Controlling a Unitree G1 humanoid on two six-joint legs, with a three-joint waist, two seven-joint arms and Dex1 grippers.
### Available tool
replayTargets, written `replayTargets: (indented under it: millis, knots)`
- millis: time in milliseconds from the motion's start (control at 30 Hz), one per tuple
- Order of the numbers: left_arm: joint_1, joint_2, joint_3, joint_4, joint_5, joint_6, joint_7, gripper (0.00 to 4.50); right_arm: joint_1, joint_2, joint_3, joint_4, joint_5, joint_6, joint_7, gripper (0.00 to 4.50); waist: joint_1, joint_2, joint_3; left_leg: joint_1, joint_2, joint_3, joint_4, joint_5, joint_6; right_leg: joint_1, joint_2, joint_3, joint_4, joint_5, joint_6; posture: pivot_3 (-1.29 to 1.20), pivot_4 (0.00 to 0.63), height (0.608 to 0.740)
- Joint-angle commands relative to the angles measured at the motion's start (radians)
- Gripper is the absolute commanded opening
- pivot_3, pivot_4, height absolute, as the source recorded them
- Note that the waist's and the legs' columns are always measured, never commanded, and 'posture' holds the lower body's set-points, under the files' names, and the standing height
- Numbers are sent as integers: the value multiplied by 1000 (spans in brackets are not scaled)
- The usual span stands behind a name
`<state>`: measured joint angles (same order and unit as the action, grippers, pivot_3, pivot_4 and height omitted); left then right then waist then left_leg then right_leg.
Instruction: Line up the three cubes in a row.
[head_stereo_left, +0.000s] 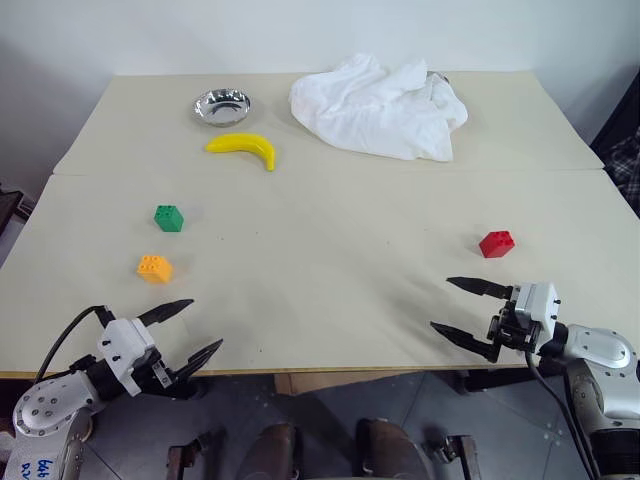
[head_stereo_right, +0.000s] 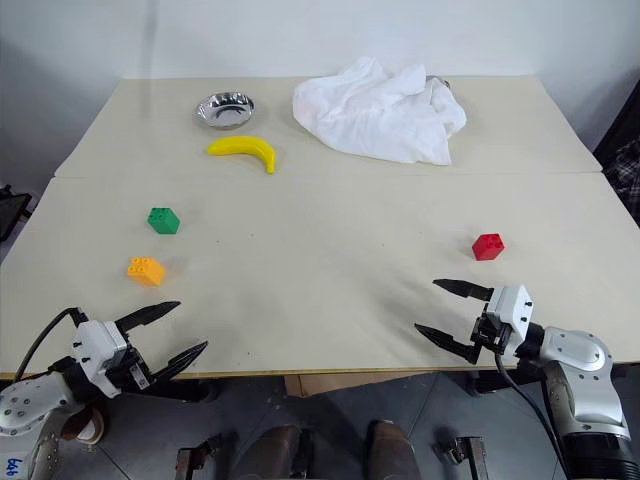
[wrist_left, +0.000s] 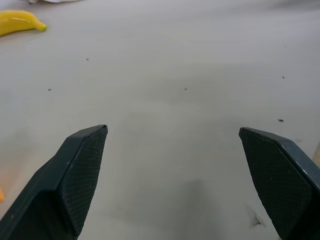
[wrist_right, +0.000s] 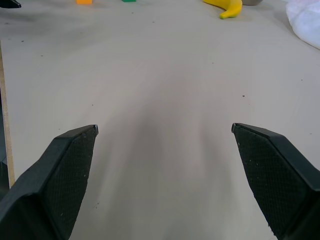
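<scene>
Cubes apart: green cube (head_stereo_left: 168, 217), orange cube (head_stereo_left: 154, 267), red cube (head_stereo_left: 496, 243) far right.

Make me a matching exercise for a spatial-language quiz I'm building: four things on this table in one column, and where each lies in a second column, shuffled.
Things:
1. red cube
2. orange cube
3. banana
4. white cloth

Places:
A. just in front of the metal bowl, far side of the table
B. alone on the right, ahead of the right gripper
C. heaped at the far right of the table
D. on the left, nearer than the green cube, ahead of the left gripper

Pairs: 1-B, 2-D, 3-A, 4-C
</scene>
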<state>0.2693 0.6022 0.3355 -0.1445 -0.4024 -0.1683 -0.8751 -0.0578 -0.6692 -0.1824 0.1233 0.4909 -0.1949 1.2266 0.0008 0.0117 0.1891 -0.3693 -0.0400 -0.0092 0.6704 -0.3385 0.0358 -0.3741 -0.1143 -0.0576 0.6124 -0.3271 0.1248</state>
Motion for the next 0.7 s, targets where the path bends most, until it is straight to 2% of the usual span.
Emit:
replayTargets:
  millis: [33,167,367,567,700]
  knots:
    - [5,1,26,-29,-21,-4,4,4481,-2,2,-15,-25,7,-7,-1,4500,0,0,0,0,0,0,0,0,0,0,0,0,0,0,0,0,150,740]
    - [2,4,21,-28,-62,18,-28,4481,19,24,-48,-46,20,7,-65,4500,0,0,0,0,0,0,0,0,0,0,0,0,0,0,0,0,150,740]
    - [-74,0,-15,-46,-115,78,-53,4481,154,57,-235,-114,46,23,-265,4500,20,0,0,-1,0,-1,2,0,0,0,0,-1,1,0,0,0,150,740]
    - [-134,-21,-131,-161,-128,179,-43,4481,289,159,-415,-81,33,-9,-465,4500,22,1,-1,0,-1,-1,3,0,0,1,0,0,3,0,0,0,150,740]
    - [-196,-37,-205,-222,-173,295,-27,4481,343,228,-448,-78,17,-10,-558,4500,20,2,-1,0,-1,0,3,0,-1,0,0,1,8,0,0,0,150,740]
